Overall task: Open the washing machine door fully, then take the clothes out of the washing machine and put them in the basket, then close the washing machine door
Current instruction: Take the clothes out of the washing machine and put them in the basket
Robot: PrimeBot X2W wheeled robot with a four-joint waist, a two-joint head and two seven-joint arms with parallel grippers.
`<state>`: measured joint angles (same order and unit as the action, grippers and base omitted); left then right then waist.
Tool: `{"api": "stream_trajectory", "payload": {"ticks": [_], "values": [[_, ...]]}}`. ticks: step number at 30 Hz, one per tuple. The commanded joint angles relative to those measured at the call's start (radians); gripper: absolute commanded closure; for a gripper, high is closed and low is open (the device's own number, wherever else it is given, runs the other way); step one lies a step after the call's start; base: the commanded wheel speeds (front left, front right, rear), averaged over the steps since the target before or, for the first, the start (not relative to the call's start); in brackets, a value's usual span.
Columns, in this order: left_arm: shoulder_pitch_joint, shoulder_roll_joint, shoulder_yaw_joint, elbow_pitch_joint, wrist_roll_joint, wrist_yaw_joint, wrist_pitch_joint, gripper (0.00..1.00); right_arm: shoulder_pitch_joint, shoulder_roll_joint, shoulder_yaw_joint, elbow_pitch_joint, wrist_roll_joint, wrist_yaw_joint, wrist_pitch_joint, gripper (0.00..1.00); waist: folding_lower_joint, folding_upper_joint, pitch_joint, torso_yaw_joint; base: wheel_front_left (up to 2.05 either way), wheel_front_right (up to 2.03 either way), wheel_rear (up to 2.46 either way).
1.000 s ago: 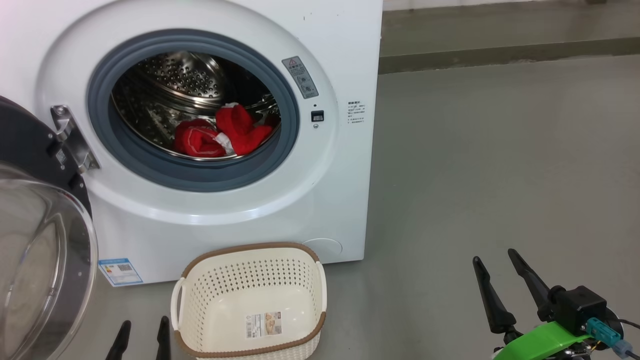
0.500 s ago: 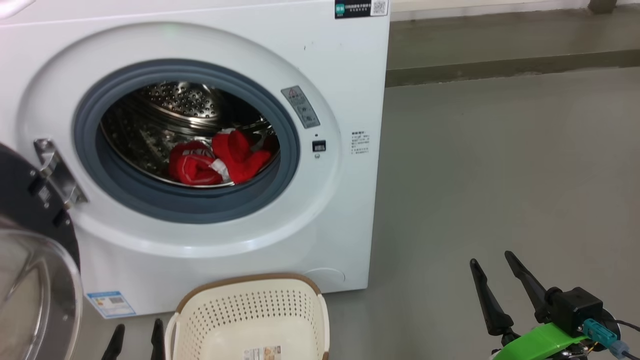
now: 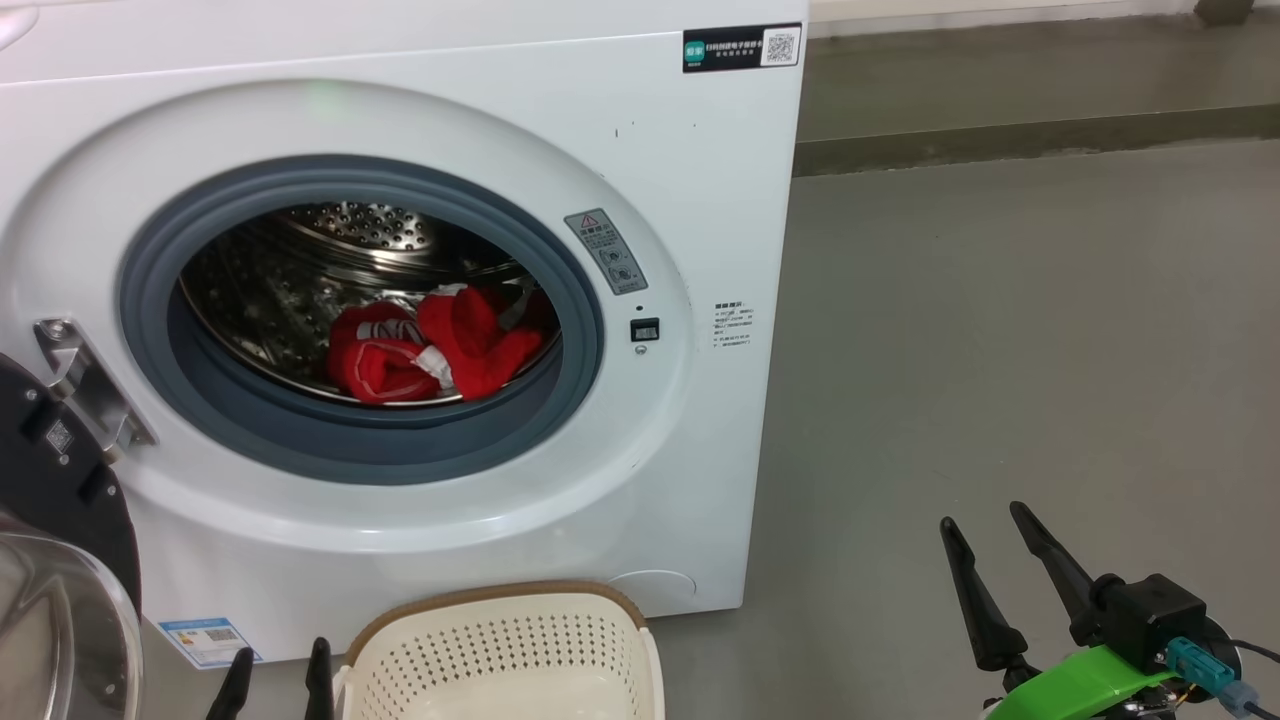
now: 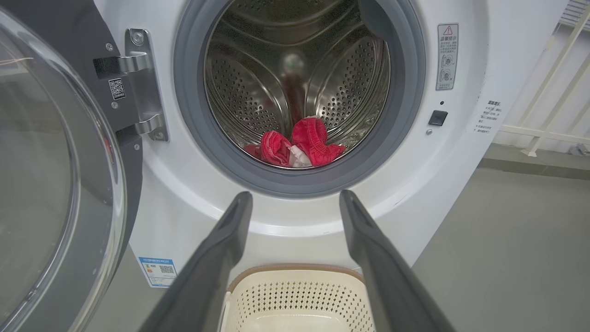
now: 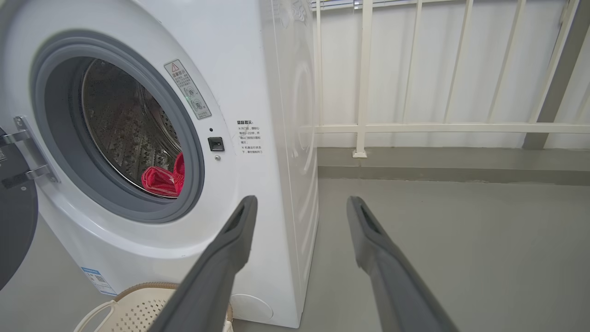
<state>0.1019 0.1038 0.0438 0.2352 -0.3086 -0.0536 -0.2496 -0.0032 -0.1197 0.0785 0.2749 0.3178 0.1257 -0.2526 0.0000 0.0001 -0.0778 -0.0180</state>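
Currently observing left gripper [image 3: 282, 652] and right gripper [image 3: 983, 517] spread wide, gripping nothing; noting clothes [image 3: 430, 350] lying inside washing machine [image 3: 650, 150], door [image 4: 60, 175] swung aside.

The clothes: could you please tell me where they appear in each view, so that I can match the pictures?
Head view: clothes left of centre, low in the drum.
Left wrist view: clothes near the middle, on the drum's bottom.
Right wrist view: clothes at left, partly hidden by the grey ring.
Shared landmark: black latch right of the opening.
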Motion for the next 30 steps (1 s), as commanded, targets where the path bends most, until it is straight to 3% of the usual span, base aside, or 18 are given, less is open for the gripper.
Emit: {"api": "stream_trajectory", "payload": {"ticks": [1, 19, 30], "values": [[-0.042, 0.007, 0.039, -0.017, 0.010, -0.004, -0.012, 0.00, -0.021, -0.013, 0.021, -0.024, 0.010, 0.005, -0.009, 0.00, 0.0000, -0.0001, 0.001, 0.001, 0.00, 0.00, 0.00], [-0.045, -0.001, 0.046, -0.015, 0.028, -0.003, -0.012, 0.00, -0.026, -0.012, 0.018, -0.028, 0.007, 0.005, -0.009, 0.00, 0.0000, -0.0001, 0.011, 0.007, 0.00, 0.00, 0.00], [-0.105, -0.010, 0.044, 0.001, -0.022, -0.015, 0.004, 0.00, -0.036, -0.009, 0.017, -0.031, 0.006, 0.005, -0.009, 0.00, 0.0000, -0.0001, 0.050, 0.020, 0.00, 0.00, 0.00]]}}
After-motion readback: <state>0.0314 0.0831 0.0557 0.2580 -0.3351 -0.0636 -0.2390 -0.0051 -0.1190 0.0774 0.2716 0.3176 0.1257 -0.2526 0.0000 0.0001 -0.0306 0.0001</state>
